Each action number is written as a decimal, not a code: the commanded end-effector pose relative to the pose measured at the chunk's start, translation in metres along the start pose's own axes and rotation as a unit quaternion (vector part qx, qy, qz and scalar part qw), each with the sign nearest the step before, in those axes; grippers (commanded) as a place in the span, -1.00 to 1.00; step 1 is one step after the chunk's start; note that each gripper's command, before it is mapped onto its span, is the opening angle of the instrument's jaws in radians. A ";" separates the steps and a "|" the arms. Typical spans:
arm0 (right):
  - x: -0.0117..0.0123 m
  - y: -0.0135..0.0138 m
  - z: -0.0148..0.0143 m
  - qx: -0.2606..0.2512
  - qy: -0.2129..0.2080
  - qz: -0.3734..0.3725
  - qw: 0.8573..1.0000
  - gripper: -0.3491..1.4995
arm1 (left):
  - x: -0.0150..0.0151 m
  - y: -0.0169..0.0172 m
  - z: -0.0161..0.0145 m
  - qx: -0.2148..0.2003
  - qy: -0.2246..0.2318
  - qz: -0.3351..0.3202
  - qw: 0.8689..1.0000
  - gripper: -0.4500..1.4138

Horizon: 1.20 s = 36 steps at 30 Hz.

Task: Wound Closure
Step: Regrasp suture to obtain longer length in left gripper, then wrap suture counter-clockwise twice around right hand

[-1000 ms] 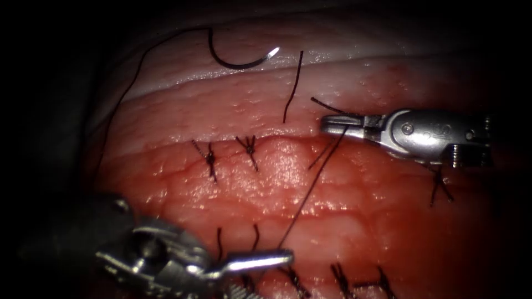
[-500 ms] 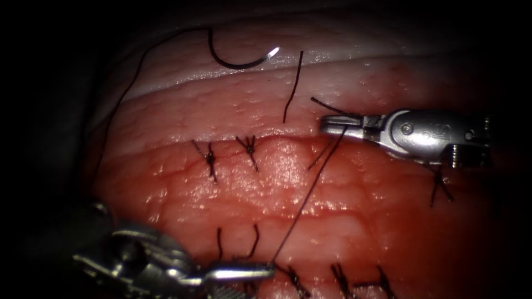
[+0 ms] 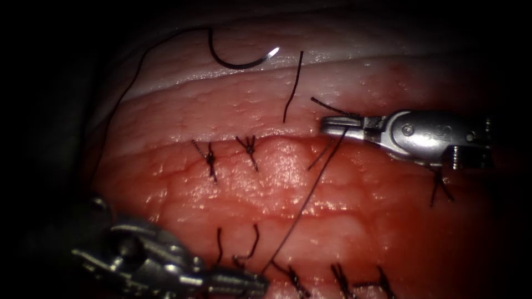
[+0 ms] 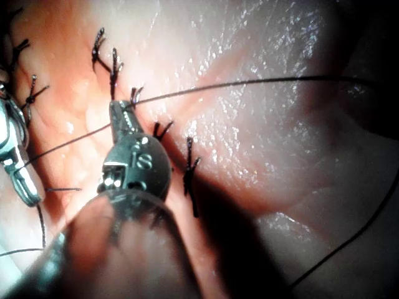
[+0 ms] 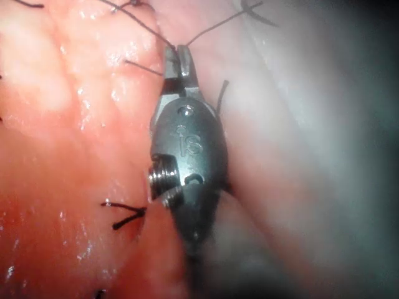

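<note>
The curved needle (image 3: pixel 238 65) lies free on the pale far part of the tissue (image 3: pixel 360 221), tip to the right, held by neither tool and not in the tissue. Its thread (image 3: pixel 113 111) trails down the left side. A taut strand (image 3: pixel 305 199) runs between the two tools. My right gripper (image 3: pixel 327 124) (image 5: pixel 177 56) is shut on that strand just above the cut (image 3: pixel 282 138), with a short tail sticking out. My left gripper (image 3: pixel 257 283) (image 4: pixel 118 111) is low in the endoscope view and shut on the strand's lower end.
Tied stitches (image 3: pixel 210 159) cross the cut to the left of the right tool, and one (image 3: pixel 440 185) sits beneath it. Another row of knots (image 3: pixel 338 276) lies along the near edge. A loose cut piece of thread (image 3: pixel 293 88) rests near the needle. Red fluid wets the tissue.
The left tool's jaws went from open to shut on the strand's lower end and moved down and to the left. The right tool and the needle stayed still.
</note>
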 end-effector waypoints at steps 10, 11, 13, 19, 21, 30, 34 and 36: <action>0.0012 -0.0021 -0.0019 0.001 0.019 0.009 1.000 0.55 | -0.0007 -0.0054 -0.0045 0.110 -0.003 -0.007 0.994 -1.00; 0.0015 -0.0022 -0.0023 -0.002 0.018 0.010 1.000 0.67 | -0.0007 -0.0059 -0.0052 0.120 -0.005 -0.009 0.993 -1.00; 0.0022 -0.0026 -0.0035 -0.008 0.021 0.015 1.000 0.86 | -0.0007 -0.0065 -0.0062 0.134 -0.006 -0.012 0.991 -1.00; 0.0046 -0.0031 -0.0071 -0.005 0.042 0.020 0.999 0.82 | -0.0006 -0.0073 -0.0087 0.153 -0.010 -0.011 0.988 -1.00; 0.0055 -0.0024 -0.0077 -0.014 0.051 0.021 0.998 0.80 | -0.0004 -0.0075 -0.0090 0.153 -0.012 -0.009 0.988 -1.00; 0.0065 0.0013 -0.0048 -0.032 0.031 -0.007 0.999 -1.00 | 0.0002 -0.0080 -0.0084 0.154 -0.019 -0.006 0.988 -1.00; 0.0061 0.0025 -0.0011 -0.025 0.036 -0.010 0.999 -1.00 | 0.0002 -0.0082 -0.0084 0.154 -0.018 -0.001 0.988 -1.00; 0.0061 0.0026 -0.0005 -0.018 0.033 -0.010 0.999 -1.00 | 0.0002 -0.0082 -0.0084 0.154 -0.017 0.000 0.988 -1.00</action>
